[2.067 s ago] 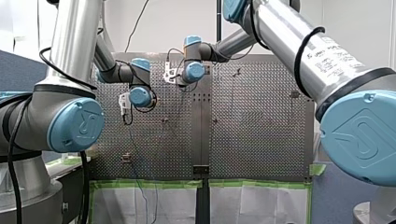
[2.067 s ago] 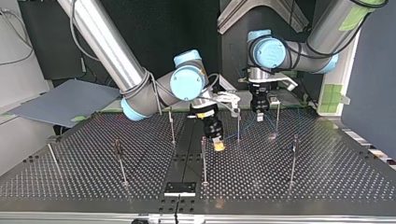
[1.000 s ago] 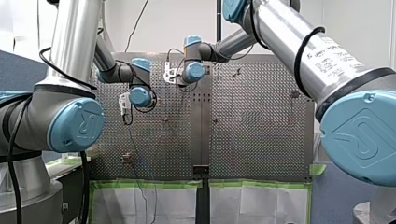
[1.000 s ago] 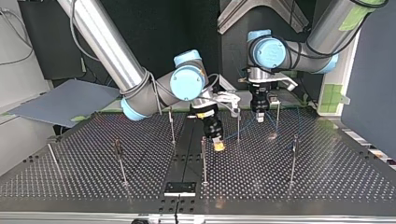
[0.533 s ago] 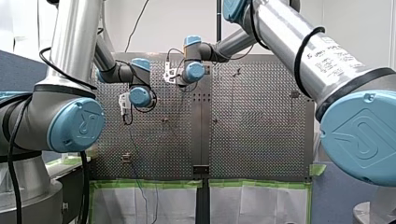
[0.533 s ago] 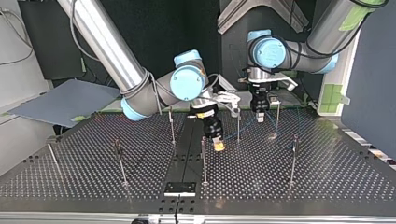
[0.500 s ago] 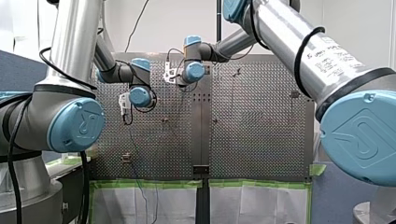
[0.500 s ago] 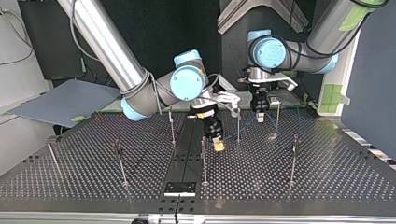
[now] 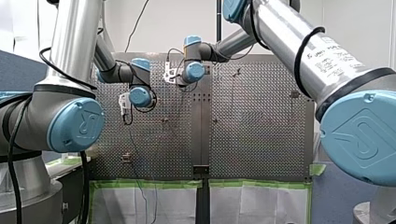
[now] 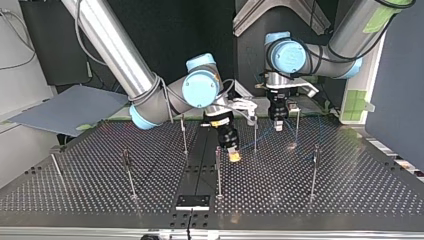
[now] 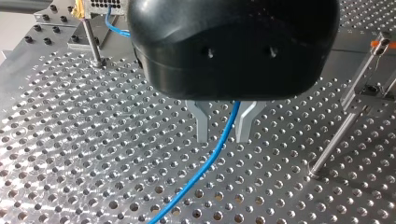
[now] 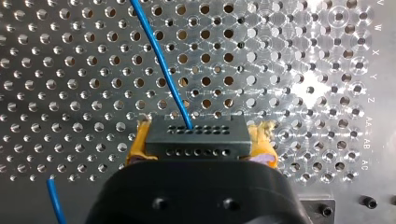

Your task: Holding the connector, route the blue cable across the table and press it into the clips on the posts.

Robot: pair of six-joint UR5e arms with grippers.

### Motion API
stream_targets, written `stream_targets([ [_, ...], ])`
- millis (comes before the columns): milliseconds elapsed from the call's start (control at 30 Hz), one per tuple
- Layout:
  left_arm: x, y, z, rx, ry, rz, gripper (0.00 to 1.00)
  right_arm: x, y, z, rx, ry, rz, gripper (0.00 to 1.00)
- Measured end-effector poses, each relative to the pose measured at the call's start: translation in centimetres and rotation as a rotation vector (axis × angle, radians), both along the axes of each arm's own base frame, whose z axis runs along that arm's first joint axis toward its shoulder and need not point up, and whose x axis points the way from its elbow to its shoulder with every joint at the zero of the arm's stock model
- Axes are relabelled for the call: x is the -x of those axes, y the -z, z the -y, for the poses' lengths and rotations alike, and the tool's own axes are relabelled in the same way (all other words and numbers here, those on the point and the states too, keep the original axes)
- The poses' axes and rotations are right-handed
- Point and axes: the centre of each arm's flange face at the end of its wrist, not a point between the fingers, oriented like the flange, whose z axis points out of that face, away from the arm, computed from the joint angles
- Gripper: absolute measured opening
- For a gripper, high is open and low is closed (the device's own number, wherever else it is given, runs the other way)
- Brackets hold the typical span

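In the right wrist view, my right gripper [image 12: 201, 136] has its yellow pads [image 12: 138, 142] shut on the black connector [image 12: 196, 140]. The blue cable [image 12: 161, 60] leaves the connector and runs ahead over the perforated plate. In the left wrist view, my left gripper [image 11: 223, 135] holds its metal fingers [image 11: 201, 126] apart, and the blue cable [image 11: 219, 149] passes loosely between them. In the top view, my right gripper [image 10: 233, 155] hovers low near the table's middle. My left gripper [image 10: 278, 119] hangs further back, at its right, between two posts.
Several thin posts stand on the plate, among them one [image 10: 255, 134] between the two grippers and one [image 10: 218, 172] in front of my right gripper. A post [image 11: 338, 140] with a clip [image 11: 379, 44] rises beside my left gripper. A black plate [image 10: 192, 202] lies at the near edge.
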Motion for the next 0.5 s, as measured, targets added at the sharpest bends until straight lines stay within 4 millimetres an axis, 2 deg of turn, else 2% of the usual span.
stream_targets([
  [67, 0.00, 0.00, 0.00, 0.000, 0.000, 0.000, 0.33, 0.00, 0.00, 0.00, 0.000, 0.000, 0.000, 0.00],
  [500, 0.00, 0.00, 0.00, 0.000, 0.000, 0.000, 0.33, 0.00, 0.00, 0.00, 0.000, 0.000, 0.000, 0.00],
])
